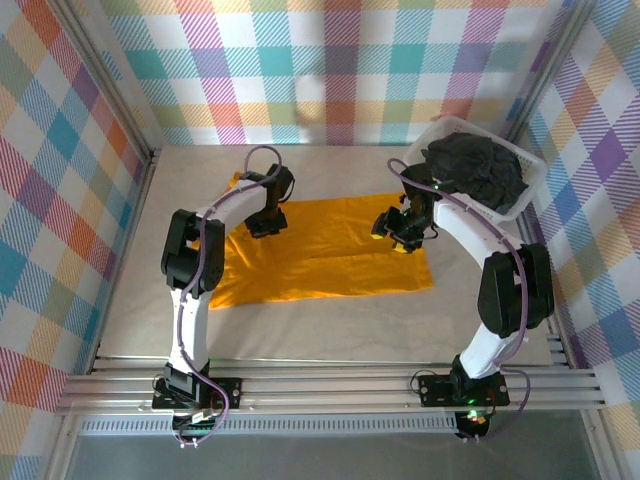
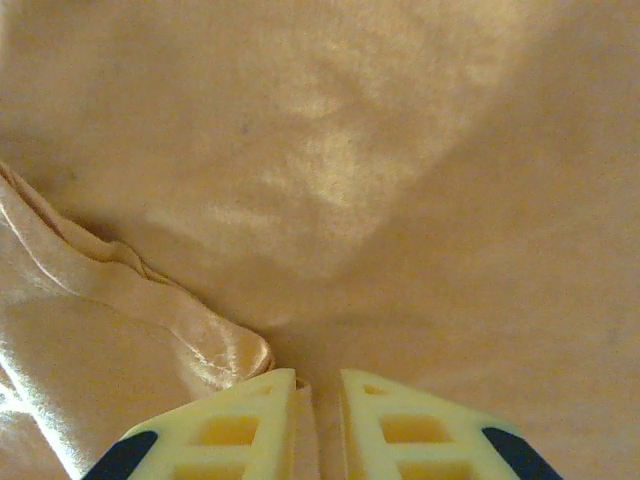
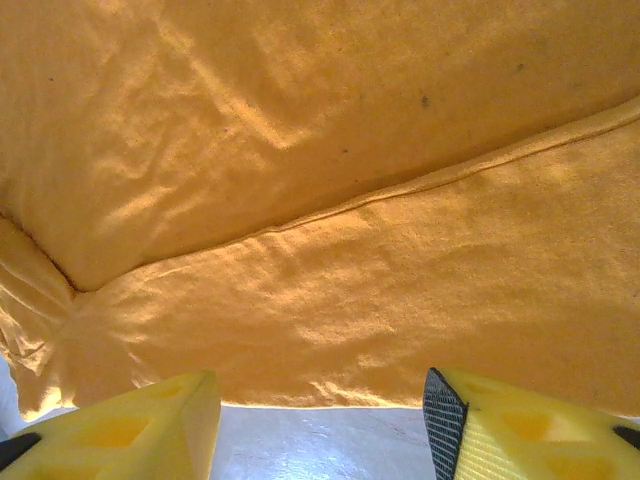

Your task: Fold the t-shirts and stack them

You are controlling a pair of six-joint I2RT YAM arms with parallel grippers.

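No text, label, brand, number or sign can be read in any view. The orange-yellow t-shirt (image 1: 330,250) is plain cloth with no print. The dark t-shirt (image 1: 478,170) shows no print or tag. The white basket (image 1: 530,185) bears no marking. The checked walls (image 1: 330,60) carry only a pattern.

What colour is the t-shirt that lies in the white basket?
The t-shirt in the basket is charcoal-black; the top external view shows it best.
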